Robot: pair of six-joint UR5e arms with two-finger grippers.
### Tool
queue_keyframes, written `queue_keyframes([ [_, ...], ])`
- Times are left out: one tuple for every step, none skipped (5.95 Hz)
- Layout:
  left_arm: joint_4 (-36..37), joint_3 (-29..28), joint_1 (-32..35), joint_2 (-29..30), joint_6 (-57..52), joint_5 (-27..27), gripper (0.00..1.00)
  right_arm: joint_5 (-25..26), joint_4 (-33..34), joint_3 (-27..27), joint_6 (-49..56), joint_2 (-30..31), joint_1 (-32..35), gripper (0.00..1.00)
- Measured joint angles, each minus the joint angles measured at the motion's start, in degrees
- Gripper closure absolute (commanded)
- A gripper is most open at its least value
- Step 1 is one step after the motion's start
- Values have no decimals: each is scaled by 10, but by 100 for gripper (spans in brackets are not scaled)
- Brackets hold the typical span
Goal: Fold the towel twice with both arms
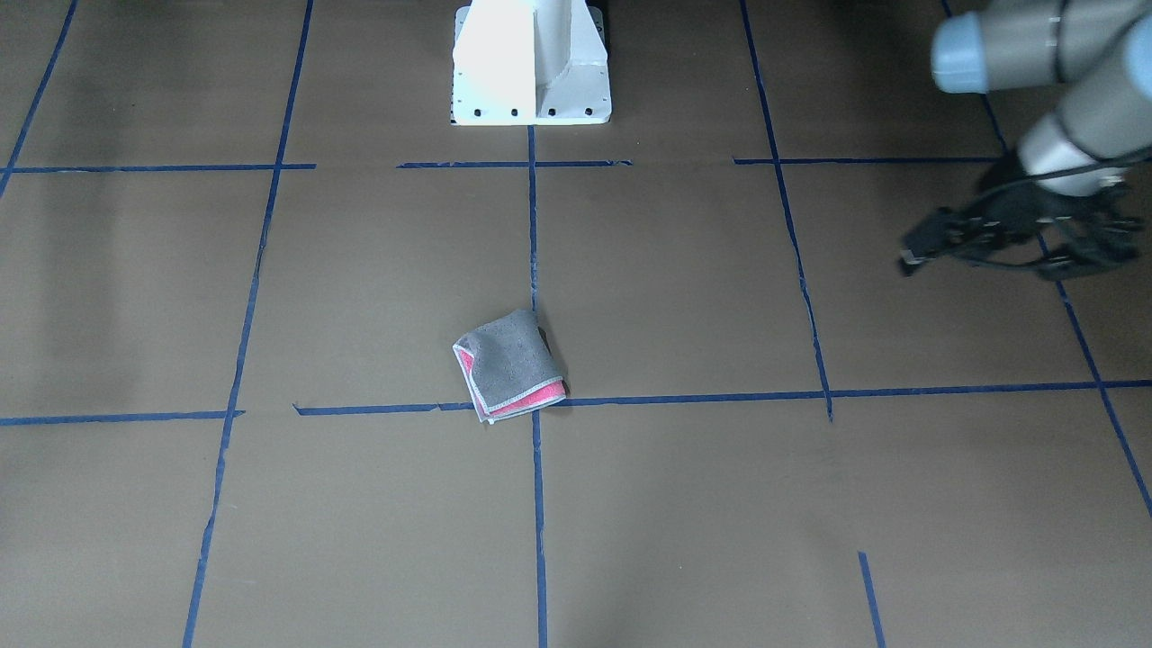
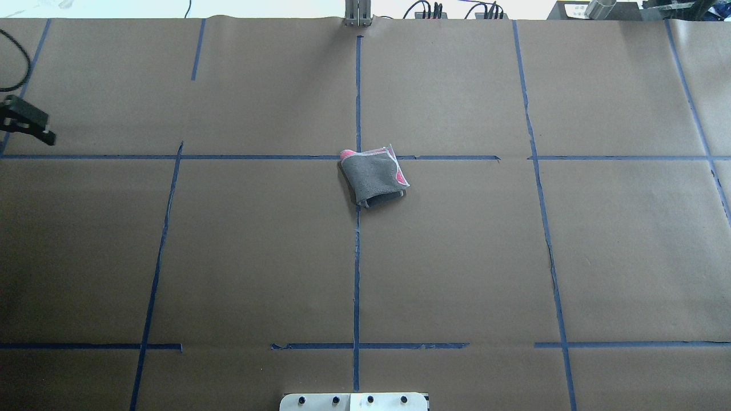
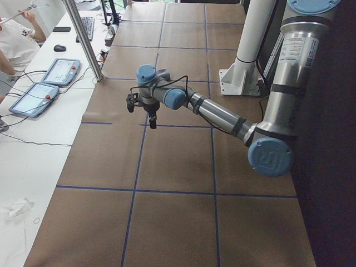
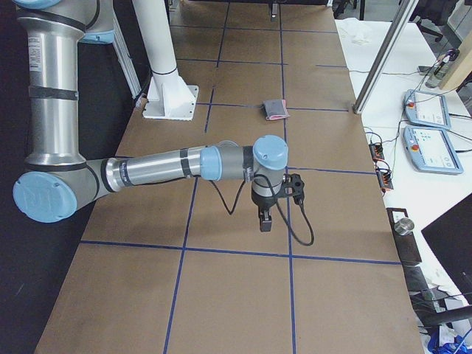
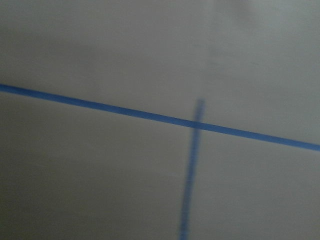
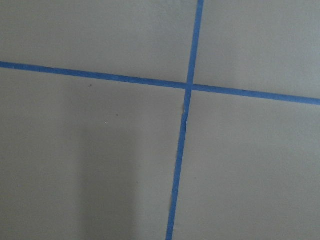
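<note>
1. Towel (image 1: pixel 510 364) lies at the middle of the desk (image 1: pixel 810 522), on a crossing of blue tape lines (image 1: pixel 693 398). It is a small, nearly square packet, grey face up, pink peeping at the edges, slightly askew to the tape.
2. It looks folded twice already, so little seems left to do.
3. Left end effector (image 1: pixel 999 241) hangs far out on the robot's left; right end effector (image 4: pixel 265 215) hangs well apart on the other side. Neither touches the cloth.
4. Both are wide open.
5. Any further reach would run inward to the centre; the left one seems nearer.
</note>
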State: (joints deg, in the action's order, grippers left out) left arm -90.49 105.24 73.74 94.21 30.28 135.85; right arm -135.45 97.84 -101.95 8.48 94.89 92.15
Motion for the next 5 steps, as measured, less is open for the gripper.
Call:
queue_keyframes([
  [26,-31,63,-27,-125,5,0,-25,-2,31,44,13,35,0],
  [56,-61,111,-45,-227,6,0,-29,-3,44,55,21,47,0],
  [71,-88,141,-64,-309,5,0,-28,-3,49,57,26,50,0],
  [77,-107,160,-75,-354,5,0,-28,-4,51,47,26,49,0],
  [79,-120,178,-78,-370,5,0,-29,-4,51,25,25,42,0],
])
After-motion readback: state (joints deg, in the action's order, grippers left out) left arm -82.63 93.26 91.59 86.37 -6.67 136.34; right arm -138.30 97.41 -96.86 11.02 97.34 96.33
